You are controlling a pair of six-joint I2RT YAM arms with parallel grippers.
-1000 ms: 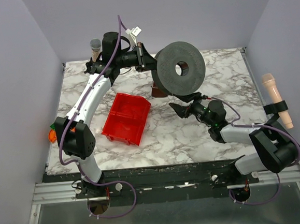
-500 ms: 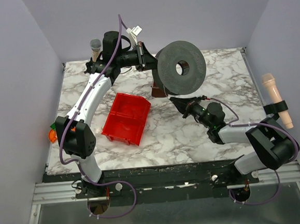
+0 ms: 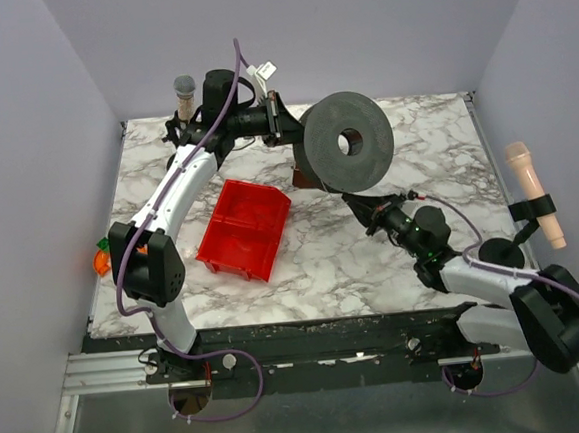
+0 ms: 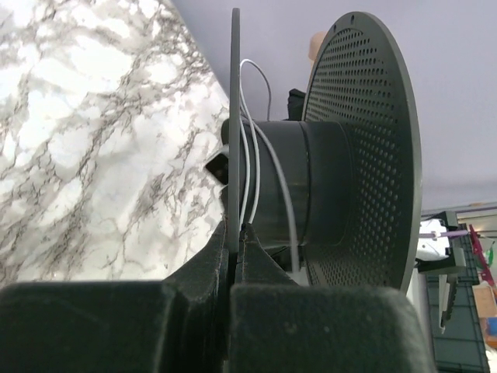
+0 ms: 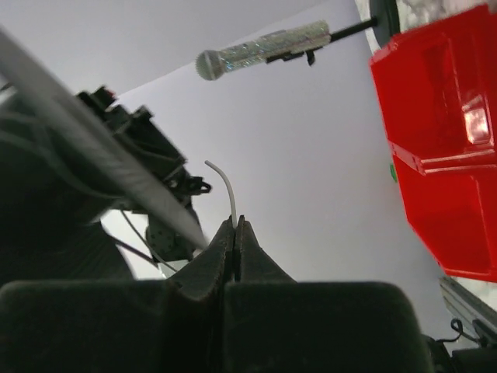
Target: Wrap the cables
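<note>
Right wrist alone shows right hand (image 5: 235, 224) pinching the cable (image 5: 226, 180); left wrist, left hand (image 4: 237, 231) clamping spool flange (image 4: 234, 116).

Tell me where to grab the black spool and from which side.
Grip the spool by the rim of one thin flat flange, coming in edge-on from the left arm's side, jaws either side of the disc, as the left gripper does. The hub between the flanges looks too broad for the jaws and carries the white cable.
</note>
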